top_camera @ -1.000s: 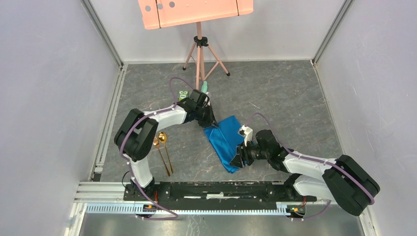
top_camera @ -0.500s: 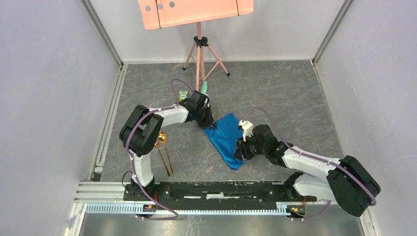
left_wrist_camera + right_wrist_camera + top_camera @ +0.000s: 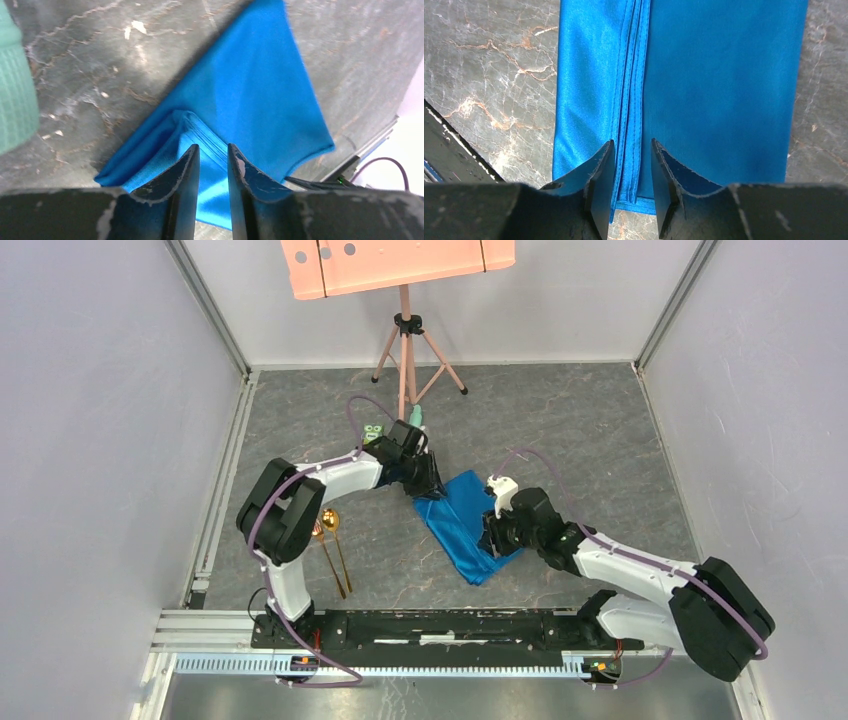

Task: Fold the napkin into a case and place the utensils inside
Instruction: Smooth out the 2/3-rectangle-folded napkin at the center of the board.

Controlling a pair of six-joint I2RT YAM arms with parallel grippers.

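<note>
Partly folded into a broad rectangle on the counter (image 3: 580,460), the blue napkin (image 3: 465,525) has the left tool (image 3: 212,150) at its far corner and the right tool (image 3: 632,145) straddling its stacked hems, both with jaws slightly apart, probably to square the fold, while the gold fork (image 3: 318,532) and spoon (image 3: 331,519) lie well apart to its left.

Right wrist cam: blue napkin (image 3: 719,90) lies flat on the grey marbled surface (image 3: 489,65), partly folded lengthwise into a broad rectangle that runs from the top of frame down to the claw (image 3: 633,145). Stacked hems (image 3: 634,75) run as a straight line down the napkin, left of its middle, with a narrower panel to the left and a wider one to the right. The claw straddles that line near the napkin's near end. Jaws are apart, gap narrow, hems visible in the gap. Can't tell if the fingers (image 3: 599,185) touch cloth. Black rail (image 3: 454,145) cuts the lower-left corner. Bare surface shows on both sides of the napkin.
</note>
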